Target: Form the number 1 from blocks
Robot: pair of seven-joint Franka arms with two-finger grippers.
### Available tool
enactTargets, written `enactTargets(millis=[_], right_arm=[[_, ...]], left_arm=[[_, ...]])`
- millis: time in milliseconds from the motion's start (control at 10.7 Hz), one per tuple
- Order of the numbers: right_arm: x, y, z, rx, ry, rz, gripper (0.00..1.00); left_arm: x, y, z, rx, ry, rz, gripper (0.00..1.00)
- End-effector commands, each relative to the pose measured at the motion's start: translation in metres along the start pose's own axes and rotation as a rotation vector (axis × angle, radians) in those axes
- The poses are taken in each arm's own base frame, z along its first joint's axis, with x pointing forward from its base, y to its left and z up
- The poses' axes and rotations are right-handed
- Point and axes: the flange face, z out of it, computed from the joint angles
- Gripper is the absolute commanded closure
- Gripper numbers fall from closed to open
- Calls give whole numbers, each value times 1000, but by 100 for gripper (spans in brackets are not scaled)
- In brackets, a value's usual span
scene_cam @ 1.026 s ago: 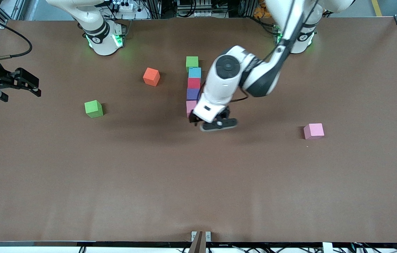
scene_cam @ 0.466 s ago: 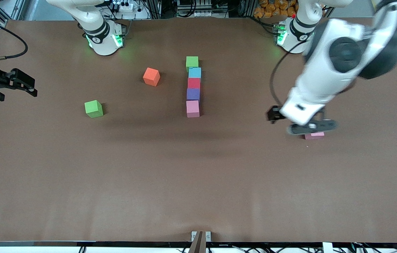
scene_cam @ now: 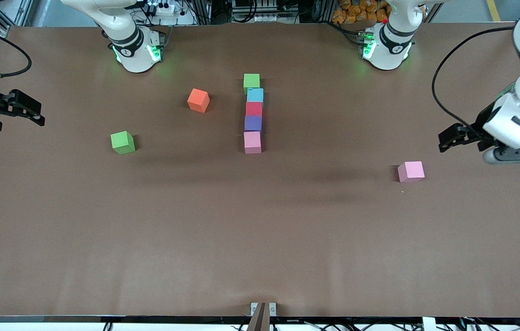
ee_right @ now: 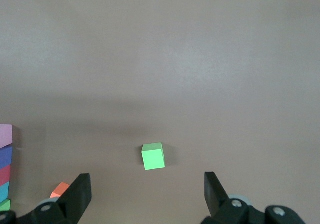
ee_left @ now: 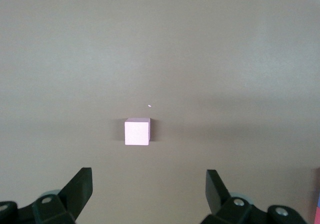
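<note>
Left claw [scene_cam: 460,140] now off the block column [scene_cam: 253,112], empty, open; no legible writing.

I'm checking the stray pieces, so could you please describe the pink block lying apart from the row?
The lone pink block is a small matte cube, plain pale pink, resting flat and upright on the brown table. It sits alone toward the left arm's end, nearer the front camera than the row, touching nothing else.

Left pincer [scene_cam: 517,154] cut by front view's edge; right arm mostly out
</note>
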Motion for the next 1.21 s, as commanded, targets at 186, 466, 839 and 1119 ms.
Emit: enactTargets(millis=[186,466,839,1119], right_arm=[[-1,1,-3,15,-4,14,0],[-1,2,-3,15,-6,16,0],[-3,2,-3,16,-18,15,0],[-4,2,-2,17,-21,17,0]], left_arm=[[-13,-5,-26,37,23,31,0],[-10,-6,-42,34,42,29,0],[-10,-11,-44,34,45,21,0],[-13,-10,-44,25,32,12,0]])
